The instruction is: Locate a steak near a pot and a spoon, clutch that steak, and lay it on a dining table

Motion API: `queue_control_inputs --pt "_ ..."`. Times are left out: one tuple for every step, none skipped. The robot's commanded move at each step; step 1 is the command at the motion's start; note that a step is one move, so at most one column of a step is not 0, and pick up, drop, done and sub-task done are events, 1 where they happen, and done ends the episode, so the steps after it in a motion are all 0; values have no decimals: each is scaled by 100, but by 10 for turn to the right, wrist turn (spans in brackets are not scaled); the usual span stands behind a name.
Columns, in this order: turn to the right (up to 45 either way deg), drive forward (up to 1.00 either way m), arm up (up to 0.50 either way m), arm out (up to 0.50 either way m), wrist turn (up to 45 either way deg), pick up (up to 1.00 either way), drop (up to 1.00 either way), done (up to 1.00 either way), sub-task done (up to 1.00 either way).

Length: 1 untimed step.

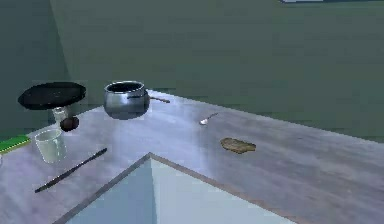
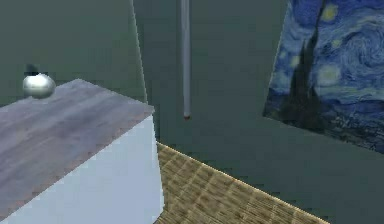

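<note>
A flat brownish piece, the steak [image 1: 238, 146], lies on the grey wood-grain countertop [image 1: 180, 135] toward the forward view's right. A small silver spoon [image 1: 208, 119] rests just behind it and to its left. A shiny metal pot [image 1: 126, 98] with a side handle stands at the counter's back left.
A black pan [image 1: 51, 95] sits at the counter's far left, with a dark round thing [image 1: 69, 124], a clear cup [image 1: 49, 145] and a long dark utensil [image 1: 70, 170] nearby. In the arm side view, a shiny round thing [image 2: 38, 84] stands on the counter [image 2: 60, 130]; a swirling blue painting [image 2: 335, 70] hangs on the wall above a woven floor [image 2: 230, 195].
</note>
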Motion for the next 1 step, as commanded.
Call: queue_control_inputs --pt "450 0 0 0 0 0 0 0 0"
